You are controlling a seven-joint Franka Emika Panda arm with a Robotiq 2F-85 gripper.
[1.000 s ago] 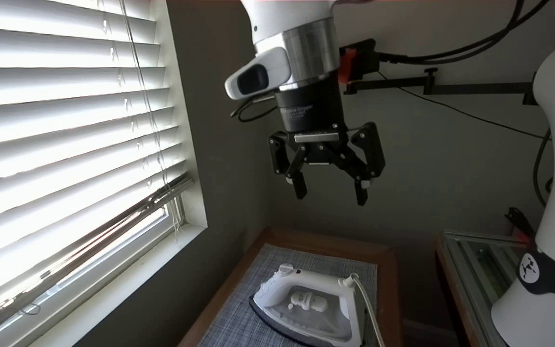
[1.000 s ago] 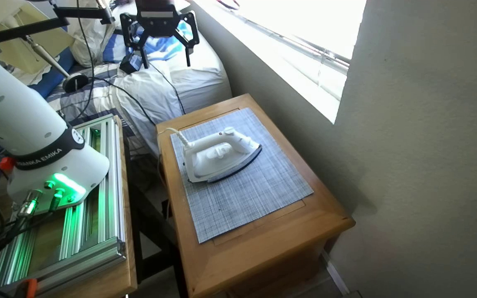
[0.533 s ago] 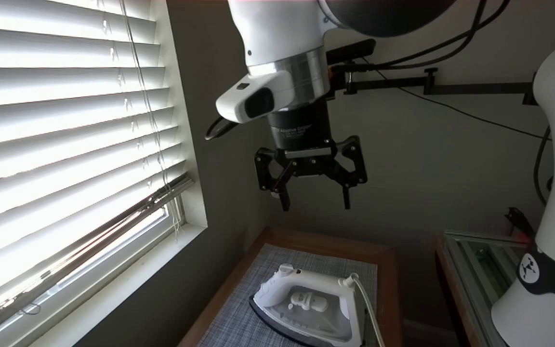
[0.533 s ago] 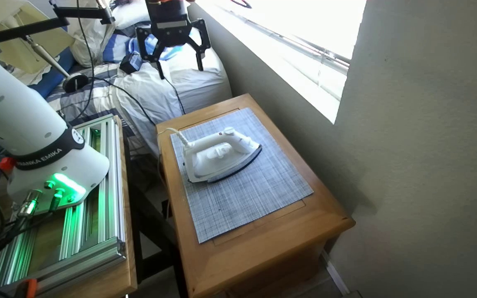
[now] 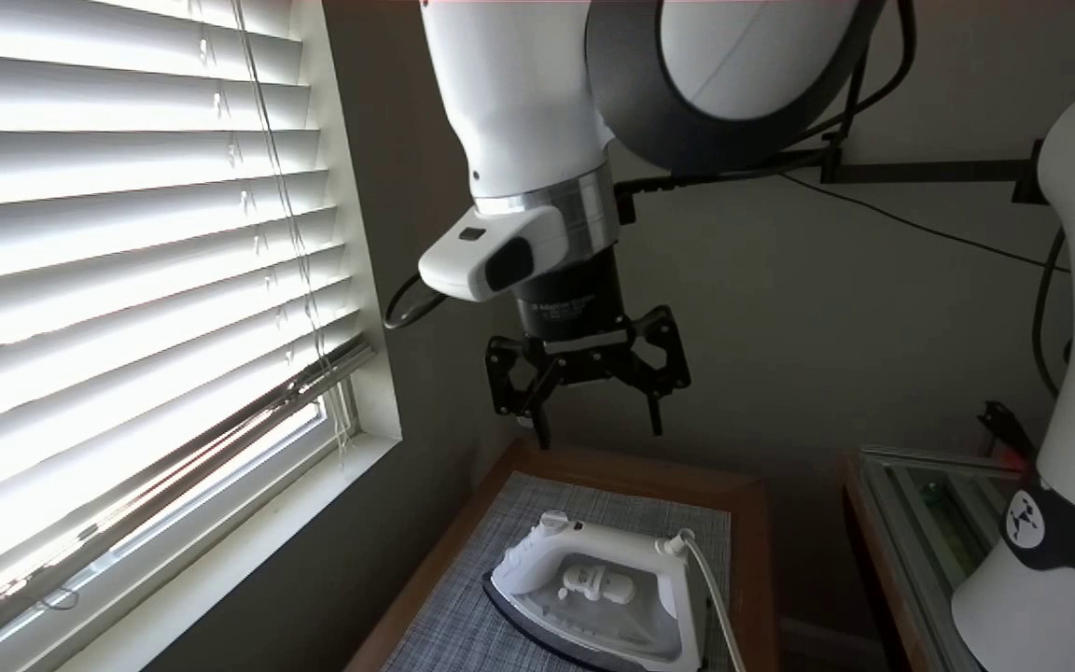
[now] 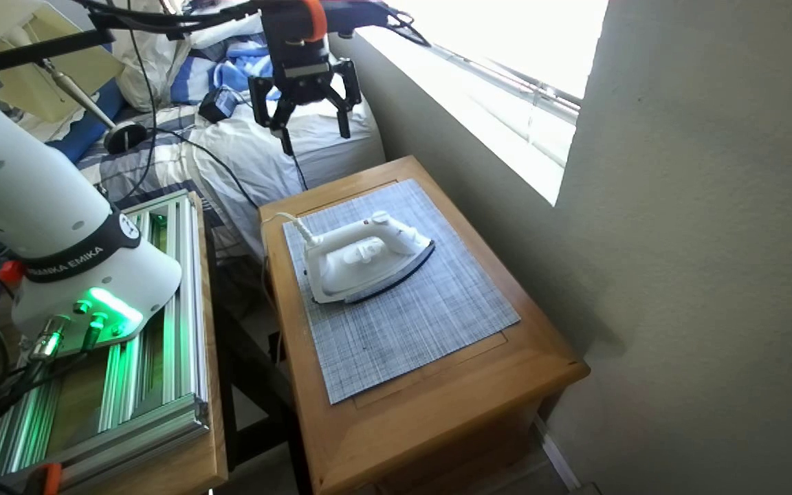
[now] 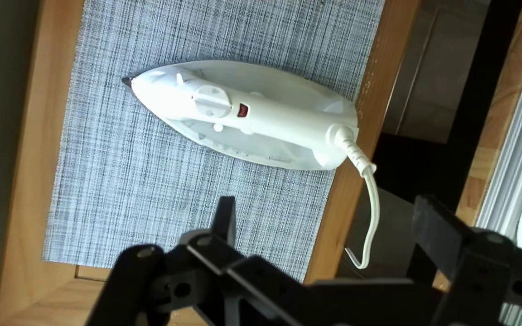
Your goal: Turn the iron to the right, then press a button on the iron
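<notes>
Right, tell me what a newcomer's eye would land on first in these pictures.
Probably the white iron, flat on the grey woven mat on the wooden table. The glaring window blinds, filling the left of an exterior view, likely compete with it. Next may come the black gripper, hanging open in midair clear of the iron, and the green light glowing on the robot's base.

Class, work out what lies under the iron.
The iron rests on a grey woven mat, which lies on a wooden table. The patch of mat directly beneath the iron is covered.
</notes>
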